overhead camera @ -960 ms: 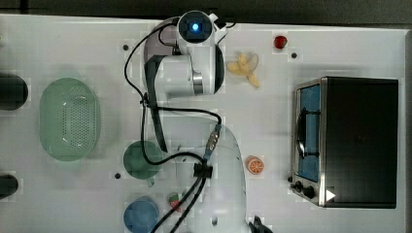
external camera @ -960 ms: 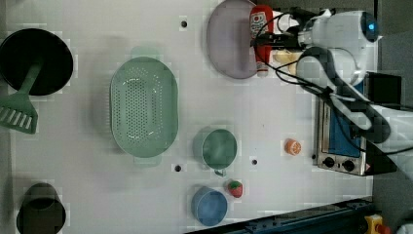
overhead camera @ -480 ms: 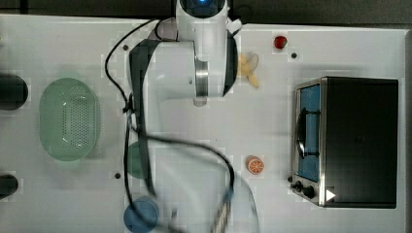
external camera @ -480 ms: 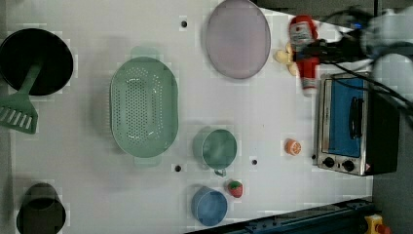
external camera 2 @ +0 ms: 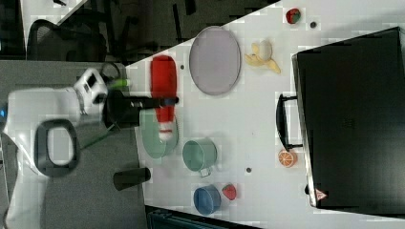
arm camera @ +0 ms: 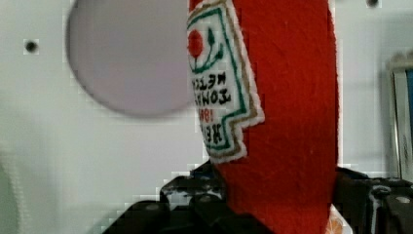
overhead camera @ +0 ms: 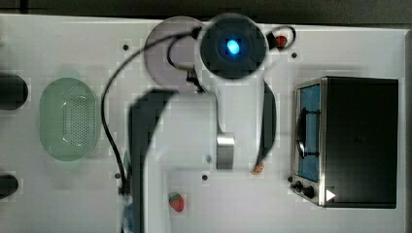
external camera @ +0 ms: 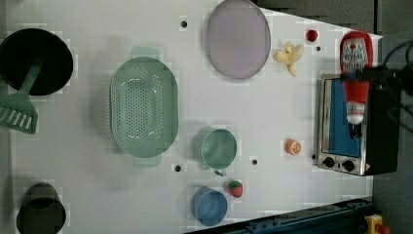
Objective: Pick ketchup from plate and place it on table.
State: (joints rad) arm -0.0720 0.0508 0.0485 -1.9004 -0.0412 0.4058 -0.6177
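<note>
Ketchup (external camera 2: 164, 98) was clamped in gripper (external camera 2: 162, 101) mid-air, off plate (external camera 2: 215, 60), which sat bare. Bottle's long axis ran crosswise to gripper, cap end toward green cup in right view. Next move imo: over and down onto bare worktop (external camera 2: 248, 124) beside orange slice. Label had tomato logo + mirrored writing, couldn't read it.

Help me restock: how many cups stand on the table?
3: a green cup beside the basket, a blue cup next to the strawberry, and a dark cup at the left view's lower-left corner.
</note>
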